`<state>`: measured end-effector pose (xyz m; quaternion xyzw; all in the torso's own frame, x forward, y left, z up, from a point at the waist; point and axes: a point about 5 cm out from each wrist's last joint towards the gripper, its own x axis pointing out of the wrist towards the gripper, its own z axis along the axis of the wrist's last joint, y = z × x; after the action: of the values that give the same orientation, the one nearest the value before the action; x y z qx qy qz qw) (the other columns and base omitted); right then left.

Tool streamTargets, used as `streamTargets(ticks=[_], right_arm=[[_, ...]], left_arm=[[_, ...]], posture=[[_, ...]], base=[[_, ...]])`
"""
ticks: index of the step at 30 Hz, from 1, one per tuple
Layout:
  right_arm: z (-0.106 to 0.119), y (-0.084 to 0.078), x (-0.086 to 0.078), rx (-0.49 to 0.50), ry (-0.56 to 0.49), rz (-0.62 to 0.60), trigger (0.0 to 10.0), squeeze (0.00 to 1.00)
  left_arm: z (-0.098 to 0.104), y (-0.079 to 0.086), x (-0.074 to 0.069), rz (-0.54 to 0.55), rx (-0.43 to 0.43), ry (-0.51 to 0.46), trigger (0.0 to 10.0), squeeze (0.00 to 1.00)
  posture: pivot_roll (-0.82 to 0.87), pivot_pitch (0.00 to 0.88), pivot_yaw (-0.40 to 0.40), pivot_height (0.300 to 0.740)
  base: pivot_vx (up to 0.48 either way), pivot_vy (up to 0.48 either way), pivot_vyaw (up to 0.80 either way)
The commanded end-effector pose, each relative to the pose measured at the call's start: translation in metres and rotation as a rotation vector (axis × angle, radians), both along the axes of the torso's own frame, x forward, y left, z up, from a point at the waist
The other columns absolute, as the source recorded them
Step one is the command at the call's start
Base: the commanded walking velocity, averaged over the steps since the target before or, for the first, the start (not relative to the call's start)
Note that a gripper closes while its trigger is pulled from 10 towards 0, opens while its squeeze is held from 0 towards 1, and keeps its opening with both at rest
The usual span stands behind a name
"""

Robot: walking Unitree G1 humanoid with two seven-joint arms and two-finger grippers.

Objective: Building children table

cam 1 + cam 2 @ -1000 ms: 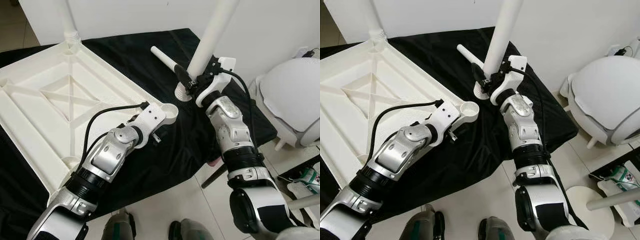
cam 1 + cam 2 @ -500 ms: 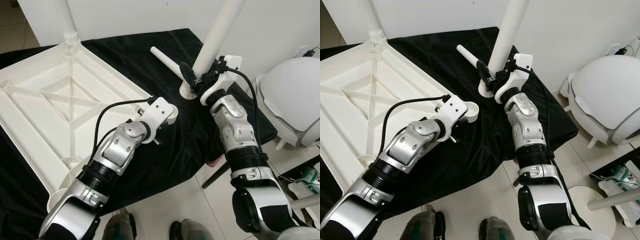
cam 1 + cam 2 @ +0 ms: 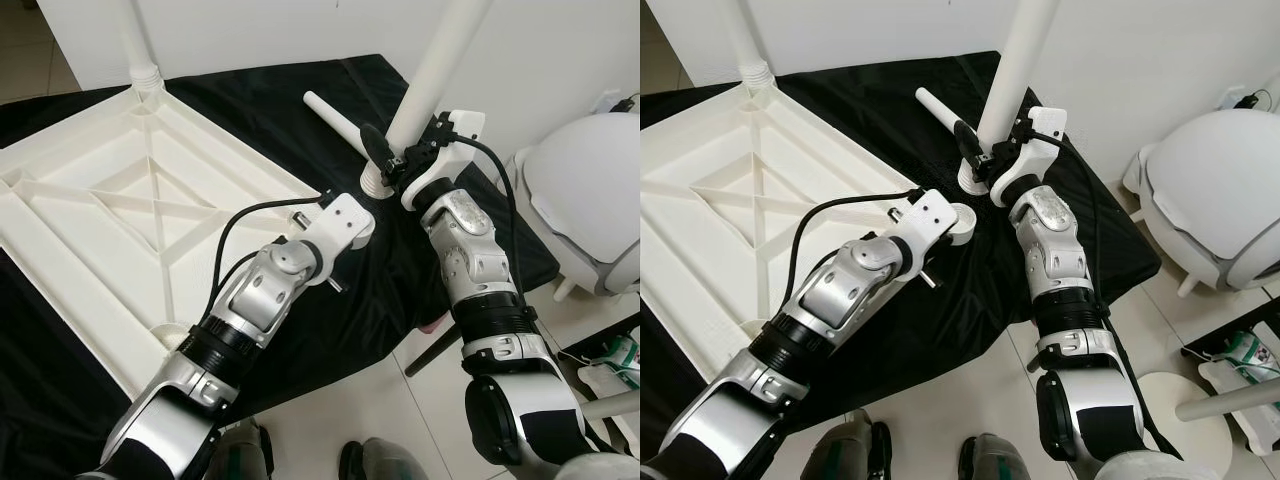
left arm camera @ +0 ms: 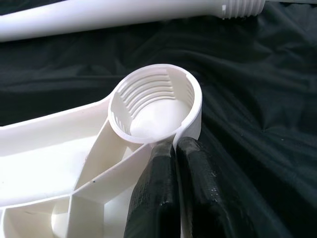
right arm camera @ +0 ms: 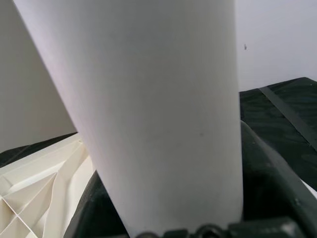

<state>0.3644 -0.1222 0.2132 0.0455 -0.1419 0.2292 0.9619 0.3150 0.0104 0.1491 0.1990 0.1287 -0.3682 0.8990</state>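
Right tool (image 3: 385,158) is clamped around a white table leg (image 3: 432,68), holding it tilted, its threaded foot just above the black cloth (image 3: 250,95). Left tool (image 4: 176,163) sits pinched shut on the rim of the threaded corner socket (image 4: 154,110) of the upturned white children's table (image 3: 120,215), close beside the right tool. Another loose leg (image 3: 332,117) lies on the cloth just beyond the right tool.
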Motion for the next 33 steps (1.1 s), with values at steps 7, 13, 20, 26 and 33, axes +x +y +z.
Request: streamTargets(ticks=[7,13,20,26,33], right_arm=[[-0.006,0.005,-0.003,-0.014,0.003,0.014,10.0,0.00],[-0.019,0.010,-0.005,-0.040,0.032,0.026,10.0,0.00],[-0.028,0.017,-0.004,-0.078,0.058,0.034,10.0,0.00],[-0.028,0.017,-0.002,-0.102,0.065,0.037,10.0,0.00],[-0.033,0.017,0.000,-0.133,0.080,0.033,10.0,0.00]], left_arm=[[0.015,-0.021,-0.001,-0.060,-0.025,-0.080,10.0,0.48],[0.022,-0.018,-0.004,-0.097,-0.026,-0.115,10.0,1.00],[0.034,0.007,-0.007,-0.052,-0.054,-0.151,10.0,0.00],[0.032,0.026,-0.009,-0.005,-0.058,-0.151,10.0,0.00],[0.024,0.045,-0.012,0.058,-0.066,-0.135,10.0,0.00]], posture=[[-0.06,0.011,0.016,0.740],[-0.06,0.007,0.010,0.740],[-0.03,0.002,-0.013,0.740],[-0.01,0.013,-0.032,0.740],[0.00,0.024,-0.037,0.740]], base=[[0.000,0.000,0.00],[0.000,0.000,0.00],[0.000,0.000,0.00],[0.000,0.000,0.00],[0.000,0.000,0.00]])
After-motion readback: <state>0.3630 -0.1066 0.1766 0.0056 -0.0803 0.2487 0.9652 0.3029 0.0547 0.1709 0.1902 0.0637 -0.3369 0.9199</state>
